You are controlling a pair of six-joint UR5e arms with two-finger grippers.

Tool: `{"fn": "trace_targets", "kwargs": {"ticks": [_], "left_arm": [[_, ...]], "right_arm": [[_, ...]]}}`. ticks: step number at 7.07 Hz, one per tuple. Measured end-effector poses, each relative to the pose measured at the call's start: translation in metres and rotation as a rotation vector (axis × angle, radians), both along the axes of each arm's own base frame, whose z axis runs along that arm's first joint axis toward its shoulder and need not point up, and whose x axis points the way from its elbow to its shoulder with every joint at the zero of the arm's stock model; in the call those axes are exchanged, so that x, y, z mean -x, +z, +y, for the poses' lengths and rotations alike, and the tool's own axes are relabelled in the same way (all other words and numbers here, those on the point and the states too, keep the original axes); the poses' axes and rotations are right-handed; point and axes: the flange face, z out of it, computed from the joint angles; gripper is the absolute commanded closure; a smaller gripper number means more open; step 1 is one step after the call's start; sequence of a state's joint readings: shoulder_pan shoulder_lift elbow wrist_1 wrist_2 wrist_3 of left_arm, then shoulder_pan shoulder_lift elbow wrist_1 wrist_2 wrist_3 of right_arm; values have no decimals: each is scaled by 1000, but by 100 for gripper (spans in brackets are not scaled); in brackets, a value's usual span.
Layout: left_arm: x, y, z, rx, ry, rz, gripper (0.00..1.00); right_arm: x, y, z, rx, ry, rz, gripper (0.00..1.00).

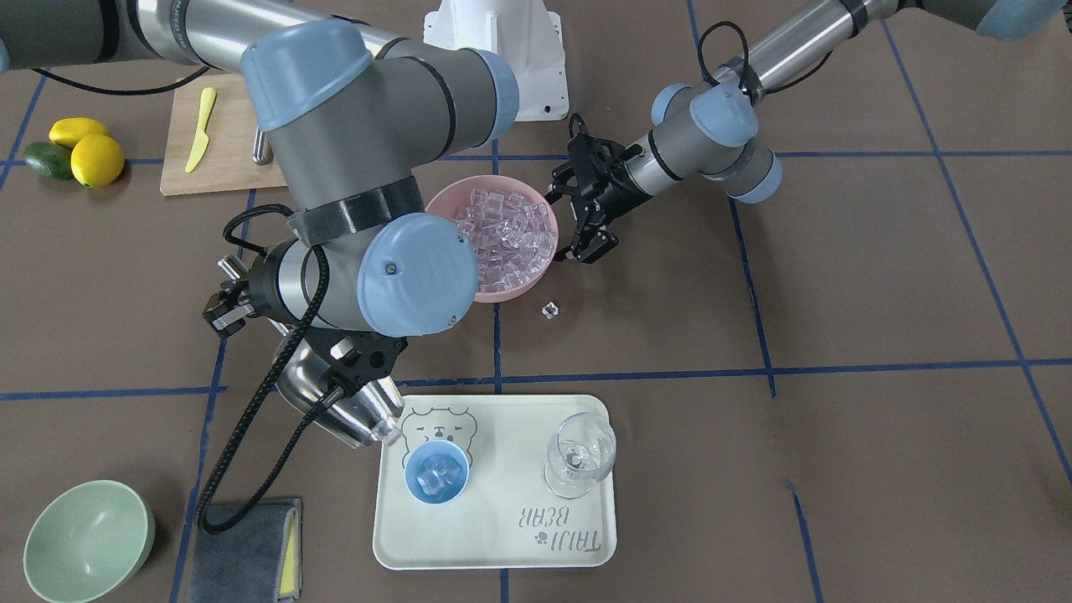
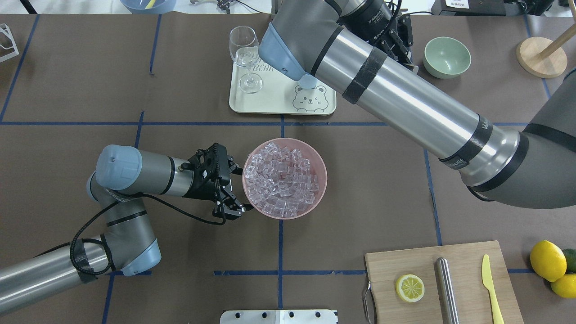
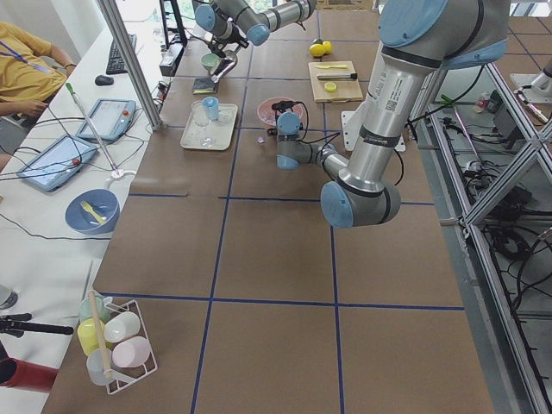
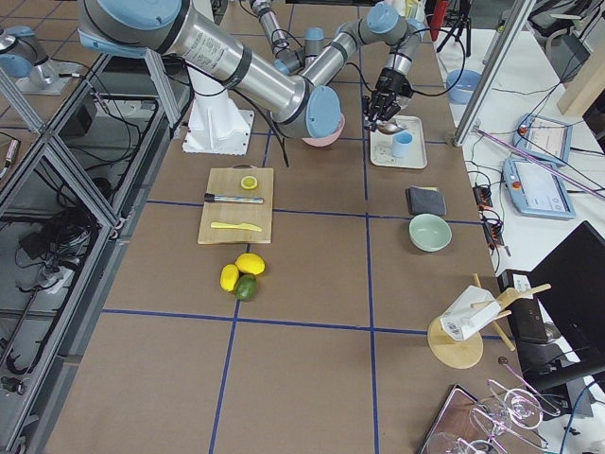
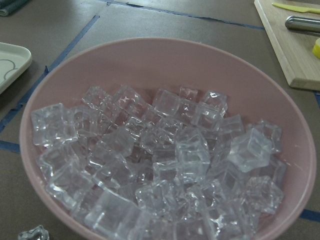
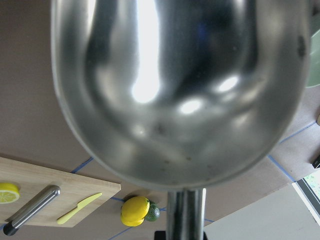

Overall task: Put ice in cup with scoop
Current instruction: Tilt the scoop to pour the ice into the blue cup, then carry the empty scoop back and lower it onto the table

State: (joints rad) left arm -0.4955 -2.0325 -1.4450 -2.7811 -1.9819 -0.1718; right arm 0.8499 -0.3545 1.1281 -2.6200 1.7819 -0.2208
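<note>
The light-blue cup stands on the cream tray and holds a few ice cubes. My right gripper is shut on the handle of the steel scoop, which tilts down with its mouth at the tray's left edge, just beside the cup. The scoop's shiny bowl fills the right wrist view with no ice showing on it. The pink bowl is full of ice. My left gripper is open, right beside the bowl's rim. My right arm hides the cup in the overhead view.
One loose ice cube lies on the table by the pink bowl. A stemmed glass stands on the tray. A pale green bowl, a grey cloth, a cutting board and lemons lie around.
</note>
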Motion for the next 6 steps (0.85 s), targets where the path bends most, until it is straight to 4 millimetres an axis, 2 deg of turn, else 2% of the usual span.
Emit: {"fn": "trace_targets", "kwargs": {"ticks": [6], "left_arm": [[0,1,0,0,0,-1,1]], "right_arm": [[-2,-6,2,9,19,-33,100]]}}
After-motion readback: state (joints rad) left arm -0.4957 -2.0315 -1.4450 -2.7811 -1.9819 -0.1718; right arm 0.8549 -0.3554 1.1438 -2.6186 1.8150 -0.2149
